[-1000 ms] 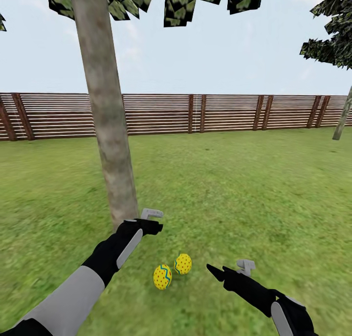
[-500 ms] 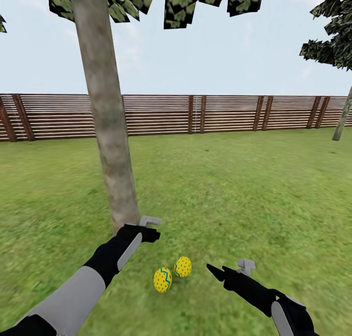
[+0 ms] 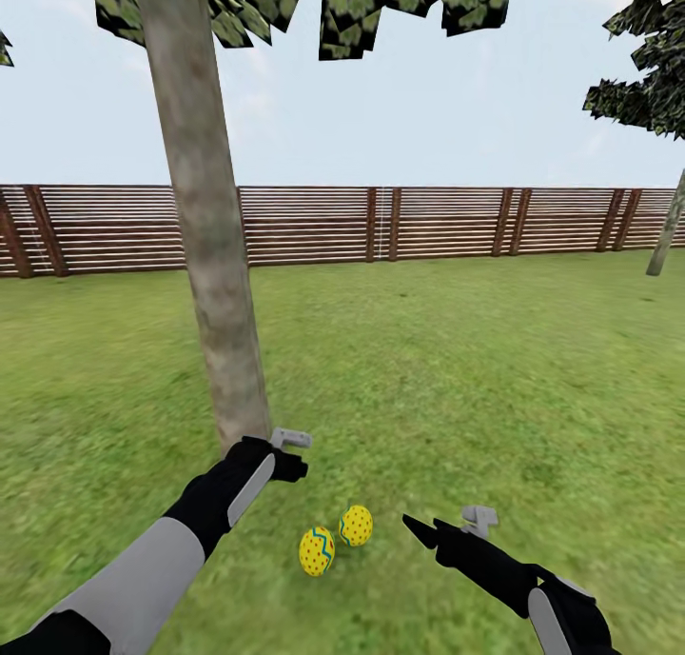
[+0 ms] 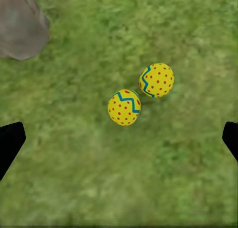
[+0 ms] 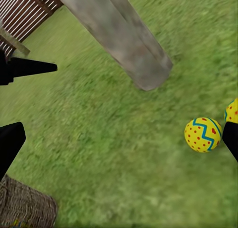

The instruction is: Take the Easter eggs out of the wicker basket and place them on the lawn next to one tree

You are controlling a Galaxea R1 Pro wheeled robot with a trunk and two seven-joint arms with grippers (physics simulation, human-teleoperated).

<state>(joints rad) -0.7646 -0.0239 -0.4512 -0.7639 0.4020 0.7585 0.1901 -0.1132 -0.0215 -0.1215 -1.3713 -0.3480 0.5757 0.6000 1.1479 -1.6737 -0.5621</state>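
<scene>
Two Easter eggs (image 3: 317,551) (image 3: 356,525) lie side by side on the lawn (image 3: 495,379), near the foot of the tree (image 3: 214,284). The left gripper (image 3: 290,453) hangs above the grass just beside the trunk, jaws spread wide and empty. The right gripper (image 3: 423,531) hovers to the eggs' right, jaws likewise wide apart, holding nothing. A corner of the wicker basket (image 5: 25,207) shows in the right wrist view. A wooden fence (image 3: 428,219) closes the garden behind.

Flat, even daylight with no cast shadows or glare; the lawn (image 3: 495,379) renders soft and smeared, blurrier in both wrist views.
</scene>
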